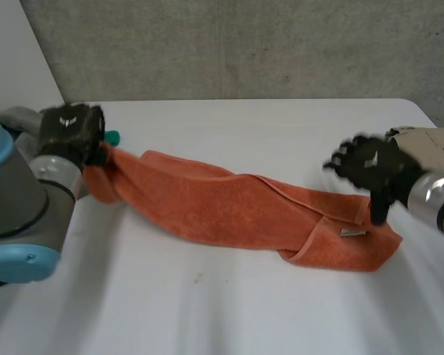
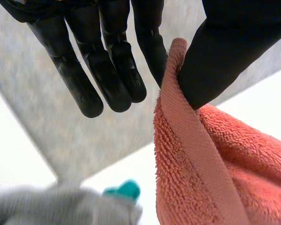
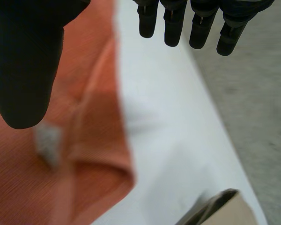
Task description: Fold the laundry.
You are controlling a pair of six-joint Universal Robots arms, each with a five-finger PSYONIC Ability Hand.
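White table (image 1: 266, 126), towel (image 1: 222, 207) edge between left fingers (image 2: 150, 47) (thumb (image 2: 225, 56) pinching)

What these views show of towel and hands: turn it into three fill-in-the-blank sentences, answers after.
The towel is ____ in colour.
The left hand pinches the towel's edge between a finger and its ____.
The right hand, fingers open over the towel's other end, holds ____.
Missing words: orange; thumb; nothing.

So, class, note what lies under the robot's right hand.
Below the right hand lies the end of the orange towel, with a small white label, beside bare white table. Whatever towel lies behind its thumb is covered.
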